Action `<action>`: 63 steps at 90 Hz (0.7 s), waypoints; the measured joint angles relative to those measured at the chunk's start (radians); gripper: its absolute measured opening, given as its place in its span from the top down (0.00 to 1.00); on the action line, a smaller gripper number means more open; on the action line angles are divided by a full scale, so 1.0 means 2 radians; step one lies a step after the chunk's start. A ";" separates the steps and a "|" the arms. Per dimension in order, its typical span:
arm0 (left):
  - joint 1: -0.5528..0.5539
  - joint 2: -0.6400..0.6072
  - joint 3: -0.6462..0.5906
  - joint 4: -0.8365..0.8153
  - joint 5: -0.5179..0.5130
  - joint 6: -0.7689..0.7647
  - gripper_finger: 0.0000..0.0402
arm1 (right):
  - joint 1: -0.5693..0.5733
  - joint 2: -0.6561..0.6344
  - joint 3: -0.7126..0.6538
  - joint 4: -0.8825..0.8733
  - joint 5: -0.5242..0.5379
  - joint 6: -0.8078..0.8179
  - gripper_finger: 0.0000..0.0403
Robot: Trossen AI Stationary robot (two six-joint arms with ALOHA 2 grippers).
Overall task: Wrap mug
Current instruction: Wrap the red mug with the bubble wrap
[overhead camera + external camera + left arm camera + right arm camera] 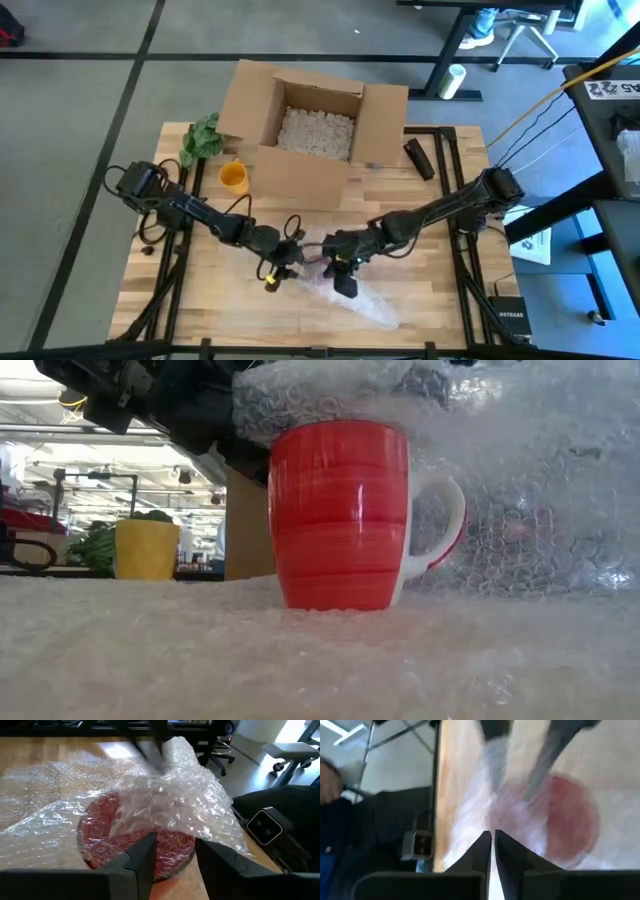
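Note:
A red mug with a white handle stands upright on a sheet of bubble wrap near the table's front middle. Part of the wrap is drawn up and over the mug, which shows red through it. My right gripper is shut on the wrap just above the mug. My left gripper is open, close against the covered mug's side. Whether it touches the wrap, I cannot tell. My right gripper pinches a bunched part of the bubble wrap between its two fingers, coming from above. The held part is lifted over the mug and drapes down across its top. The rest of the sheet lies on the table under the mug.
An open cardboard box filled with packing peanuts stands at the far middle. A yellow cup and a green bundle are to the box's left, and a black object is to its right.

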State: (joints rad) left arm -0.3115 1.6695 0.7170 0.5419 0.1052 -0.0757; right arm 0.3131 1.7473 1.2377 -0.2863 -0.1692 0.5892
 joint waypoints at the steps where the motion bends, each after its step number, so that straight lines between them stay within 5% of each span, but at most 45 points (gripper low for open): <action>1: 0.000 0.000 0.000 0.000 0.000 0.000 0.70 | -0.002 0.002 0.000 0.002 -0.002 -0.001 0.99; 37: -0.002 -0.007 -0.001 0.004 0.004 0.003 0.70 | -0.020 0.080 0.003 0.044 -0.045 -0.009 1.00; 63: -0.008 -0.067 -0.002 -0.077 0.006 0.007 0.70 | -0.020 0.083 0.005 0.052 -0.041 -0.012 1.00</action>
State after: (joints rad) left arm -0.3281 1.5355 0.7128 0.3882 0.1165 -0.0610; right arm 0.2741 1.9140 1.2472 -0.1814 -0.2512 0.5648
